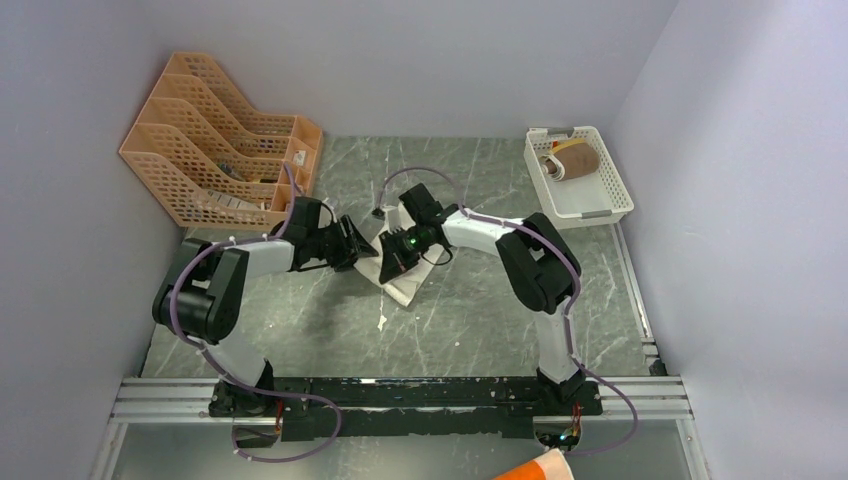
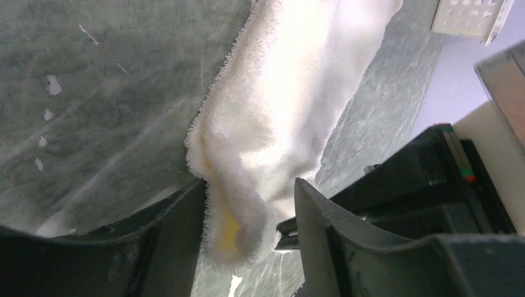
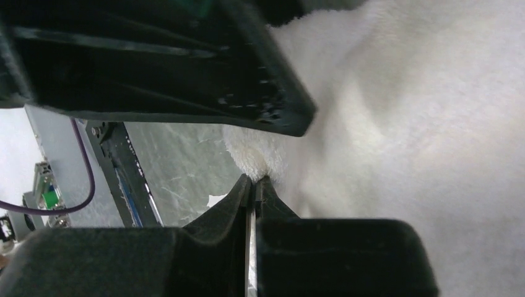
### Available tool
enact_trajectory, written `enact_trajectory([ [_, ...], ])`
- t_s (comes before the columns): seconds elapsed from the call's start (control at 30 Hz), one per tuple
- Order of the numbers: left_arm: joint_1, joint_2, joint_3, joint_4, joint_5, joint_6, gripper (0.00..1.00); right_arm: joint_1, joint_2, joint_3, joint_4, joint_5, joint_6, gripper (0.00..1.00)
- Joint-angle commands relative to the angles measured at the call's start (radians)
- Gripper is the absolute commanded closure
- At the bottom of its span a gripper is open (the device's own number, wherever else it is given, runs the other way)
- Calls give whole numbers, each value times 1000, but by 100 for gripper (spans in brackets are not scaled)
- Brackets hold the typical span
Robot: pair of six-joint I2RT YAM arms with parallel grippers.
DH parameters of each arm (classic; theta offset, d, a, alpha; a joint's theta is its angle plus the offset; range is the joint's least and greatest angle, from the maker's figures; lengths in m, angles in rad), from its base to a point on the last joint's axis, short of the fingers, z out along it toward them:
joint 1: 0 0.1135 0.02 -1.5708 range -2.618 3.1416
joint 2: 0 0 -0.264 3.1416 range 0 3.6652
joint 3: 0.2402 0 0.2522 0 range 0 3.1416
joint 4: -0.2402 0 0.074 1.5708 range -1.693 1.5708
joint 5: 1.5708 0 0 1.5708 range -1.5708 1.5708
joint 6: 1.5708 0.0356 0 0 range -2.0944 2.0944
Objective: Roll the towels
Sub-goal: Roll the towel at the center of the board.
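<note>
The cream-white towel (image 1: 404, 289) lies bunched on the table's middle, between the two arms. In the left wrist view its rolled end (image 2: 272, 124), with a yellowish patch, sits between the spread fingers of my left gripper (image 2: 247, 207). That end brushes the left finger (image 2: 179, 235) and stands apart from the right one. My right gripper (image 3: 255, 180) is shut, pinching a fold of the towel (image 3: 421, 124) at its fingertips. From above, the left gripper (image 1: 362, 250) and right gripper (image 1: 392, 262) almost touch over the cloth. A brown-tan towel (image 1: 577, 160) lies in the basket.
The white perforated basket (image 1: 600, 195) stands at the back right, its corner (image 2: 470, 18) showing in the left wrist view. An orange file rack (image 1: 215, 140) fills the back left. The left gripper's black body (image 3: 155, 62) sits close beside the right gripper.
</note>
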Motion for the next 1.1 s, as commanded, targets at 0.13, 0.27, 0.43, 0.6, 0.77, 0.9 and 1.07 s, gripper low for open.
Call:
enact_trajectory([
  [0.13,-7,15,36,-40,13,1,53,13,-5,30,-81,44,-66,100],
  [0.27,-6,21,24,-42,16,9,79,13,-9,43,-99,65,-77,100],
  [0.43,-6,57,12,-23,57,-2,93,39,-91,2,-94,200,-90,54],
  [0.6,-6,85,14,-23,85,-13,93,140,-216,-90,-82,512,-129,39],
  [0.77,-2,98,28,-52,86,-1,93,197,-288,-179,-4,621,-108,38],
  [0.9,19,100,24,-58,106,0,93,239,-289,-198,45,694,-102,38],
  [1.07,51,94,19,-76,122,14,93,277,-234,-176,63,754,-121,38],
])
